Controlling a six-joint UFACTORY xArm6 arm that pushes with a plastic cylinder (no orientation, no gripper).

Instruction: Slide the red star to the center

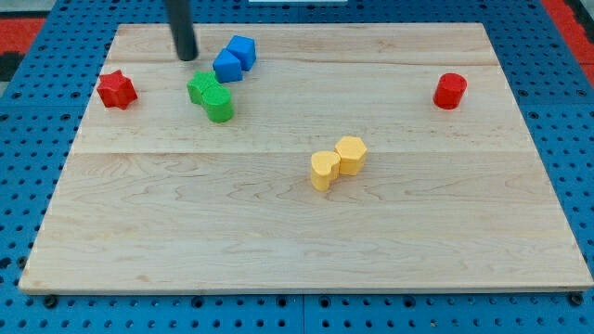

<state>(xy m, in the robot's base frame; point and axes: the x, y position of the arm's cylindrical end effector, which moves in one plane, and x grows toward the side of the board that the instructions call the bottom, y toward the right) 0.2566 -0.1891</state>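
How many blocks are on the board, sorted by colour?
Red: 2, the red star and the red cylinder
Blue: 2, one blue block and the other blue block
Green: 2, one green block and the other green block
Yellow: 2, one yellow block and the other yellow block
Total: 8

Pale wooden board (306, 241) on blue perforated table (28, 186)

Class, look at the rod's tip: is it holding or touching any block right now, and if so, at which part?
Nothing is held. My tip stands clear of all blocks, left of the blue blocks, up-right of the red star.
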